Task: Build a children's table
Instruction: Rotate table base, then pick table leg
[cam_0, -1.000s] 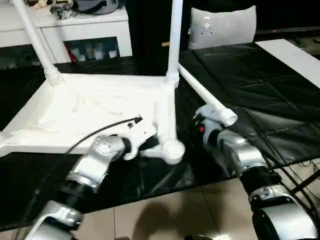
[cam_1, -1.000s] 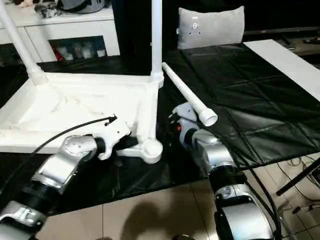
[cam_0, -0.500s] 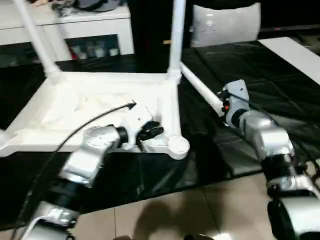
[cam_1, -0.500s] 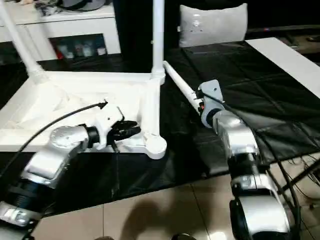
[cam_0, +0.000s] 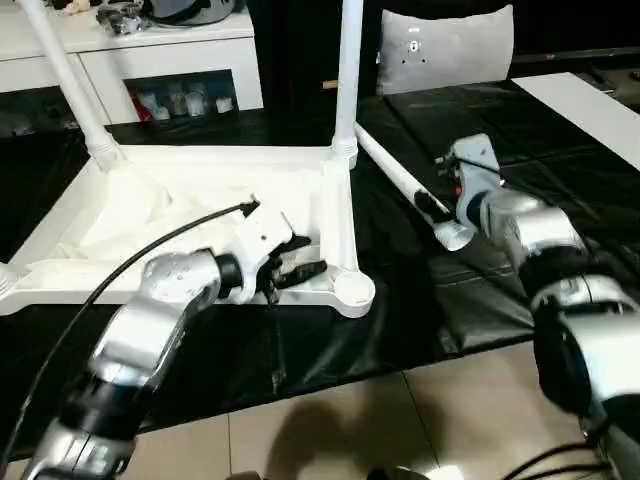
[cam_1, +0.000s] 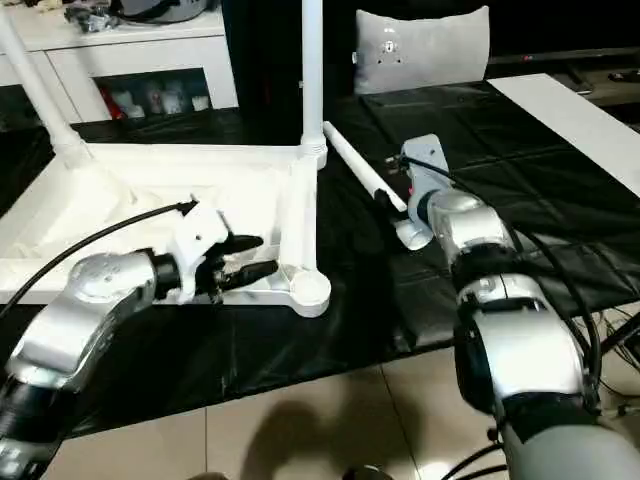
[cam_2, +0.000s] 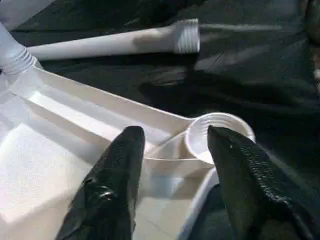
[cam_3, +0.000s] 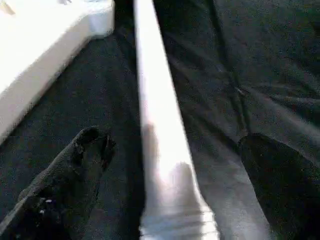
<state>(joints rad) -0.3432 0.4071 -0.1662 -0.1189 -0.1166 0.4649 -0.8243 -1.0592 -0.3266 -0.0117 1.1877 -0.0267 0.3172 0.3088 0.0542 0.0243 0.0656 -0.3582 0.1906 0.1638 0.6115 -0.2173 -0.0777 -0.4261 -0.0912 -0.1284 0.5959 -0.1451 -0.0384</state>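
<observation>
Beside tabletop (cam_0: 200, 215) (upturned), loose leg (cam_0: 405, 185)

Floor: pale beige tiles (cam_0: 330, 420) with dark grout lines, at the near edge of the black sheet.
Work surface: creased black plastic sheet (cam_0: 520, 150), glossy where it catches light.
Far left: low white cabinet (cam_0: 150, 60) with glass doors, small coloured items behind the glass, clutter on its top.
Far middle: grey cushion (cam_0: 445, 50) standing against a dark backdrop.
Far right corner: white board (cam_0: 590, 105).
</observation>
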